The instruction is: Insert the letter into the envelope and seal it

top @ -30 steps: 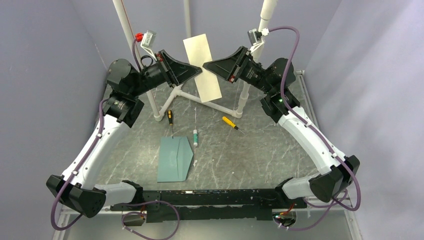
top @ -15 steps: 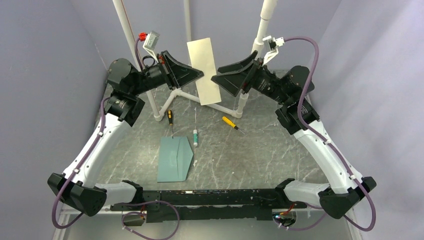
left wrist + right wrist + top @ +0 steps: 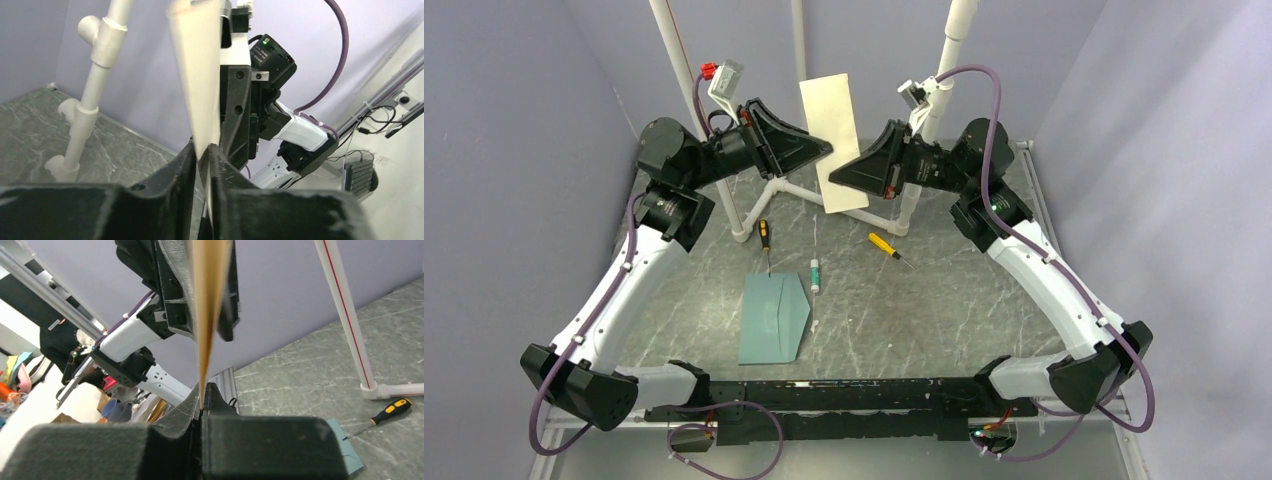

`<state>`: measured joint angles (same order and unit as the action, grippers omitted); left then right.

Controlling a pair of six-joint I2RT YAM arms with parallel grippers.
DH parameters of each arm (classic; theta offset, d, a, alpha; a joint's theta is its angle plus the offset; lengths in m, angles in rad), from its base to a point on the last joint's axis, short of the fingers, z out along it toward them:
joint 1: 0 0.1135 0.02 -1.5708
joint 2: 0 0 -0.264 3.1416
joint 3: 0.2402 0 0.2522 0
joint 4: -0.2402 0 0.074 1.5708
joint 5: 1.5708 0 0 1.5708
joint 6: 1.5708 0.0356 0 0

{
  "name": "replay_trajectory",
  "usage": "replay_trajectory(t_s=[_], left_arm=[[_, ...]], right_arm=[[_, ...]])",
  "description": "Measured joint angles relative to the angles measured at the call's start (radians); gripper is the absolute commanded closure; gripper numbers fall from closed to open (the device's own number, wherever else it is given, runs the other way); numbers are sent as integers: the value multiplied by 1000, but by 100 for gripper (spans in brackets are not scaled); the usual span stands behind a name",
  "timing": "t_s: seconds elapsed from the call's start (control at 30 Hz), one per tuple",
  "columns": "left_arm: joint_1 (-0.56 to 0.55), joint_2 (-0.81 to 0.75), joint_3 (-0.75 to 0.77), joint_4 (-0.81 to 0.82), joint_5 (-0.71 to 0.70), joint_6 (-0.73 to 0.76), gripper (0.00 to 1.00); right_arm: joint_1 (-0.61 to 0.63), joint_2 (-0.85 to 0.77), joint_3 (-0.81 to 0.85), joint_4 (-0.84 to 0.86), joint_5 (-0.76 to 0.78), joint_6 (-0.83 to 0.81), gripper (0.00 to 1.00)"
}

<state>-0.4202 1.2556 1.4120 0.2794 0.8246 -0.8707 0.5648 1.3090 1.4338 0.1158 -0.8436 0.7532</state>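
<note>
The tan letter (image 3: 829, 130) hangs upright in the air at the back of the table, between both grippers. My right gripper (image 3: 834, 172) is shut on the letter's right edge; in the right wrist view the sheet (image 3: 207, 300) rises edge-on from the pinched fingertips (image 3: 201, 390). My left gripper (image 3: 827, 150) reaches the left edge. In the left wrist view its jaws (image 3: 201, 147) stand a narrow slit apart with the letter (image 3: 197, 75) between them, lying against the right finger. The teal envelope (image 3: 774, 320) lies flat on the table, nearer the bases, with its flap pointing right.
A white pipe frame (image 3: 824, 195) stands under the letter at the back. A black-and-orange screwdriver (image 3: 765, 235), a small white tube (image 3: 815, 274) and a yellow screwdriver (image 3: 883, 243) lie between the frame and the envelope. Purple walls close three sides.
My right gripper let go, opened wide, swung away and came back, shutting lower on the letter. My left jaws have parted slightly. The letter has turned more upright.
</note>
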Motion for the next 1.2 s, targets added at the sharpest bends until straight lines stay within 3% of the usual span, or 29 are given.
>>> replay_trajectory(t_s=[0.07,0.17,0.3,0.4,0.47,0.53,0.57,0.63,0.67,0.77,0.8,0.87,0.9,1.03,1.07,1.13,1.2], left_arm=[[0,0,2,-19,-12,14,65],[0,0,11,-51,-29,21,67],[2,1,27,-60,-43,17,80],[8,1,32,-59,-48,14,85],[13,1,32,-60,-52,14,96],[18,1,32,-60,-51,12,98],[18,1,32,-61,-43,11,98],[18,1,32,-60,-30,11,98],[18,1,32,-59,-23,11,98],[20,1,32,-48,-27,13,98],[23,1,32,-45,-29,16,98],[25,1,32,-44,-34,19,97],[25,1,32,-43,-35,20,97],[24,2,32,-24,-23,11,98],[24,3,32,-13,-16,9,98],[24,5,31,6,-3,0,98],[24,6,31,20,5,0,97]], right_arm=[[0,-2,2,4,-14,3,100],[0,-2,2,8,-50,10,100],[0,-2,3,-12,-112,-13,100],[0,-2,7,-60,-146,-56,100],[0,-2,7,-82,-164,-82,100],[-1,-2,7,-110,-183,-109,100],[-1,-2,7,-121,-187,-122,98],[-2,-2,7,-138,-199,-149,79],[-2,-2,7,-144,-205,-157,74],[-1,-5,1,-182,-246,-190,70],[-1,-10,-6,-192,-257,-200,72],[0,-18,-20,-212,-269,-216,94],[0,-22,-27,-221,-274,-229,100],[0,-33,-50,-251,-276,-259,100],[-2,-33,-50,-253,-275,-264,98],[-1,-34,-50,-258,-265,-275,67],[-1,-35,-49,-276,-257,-285,51]])
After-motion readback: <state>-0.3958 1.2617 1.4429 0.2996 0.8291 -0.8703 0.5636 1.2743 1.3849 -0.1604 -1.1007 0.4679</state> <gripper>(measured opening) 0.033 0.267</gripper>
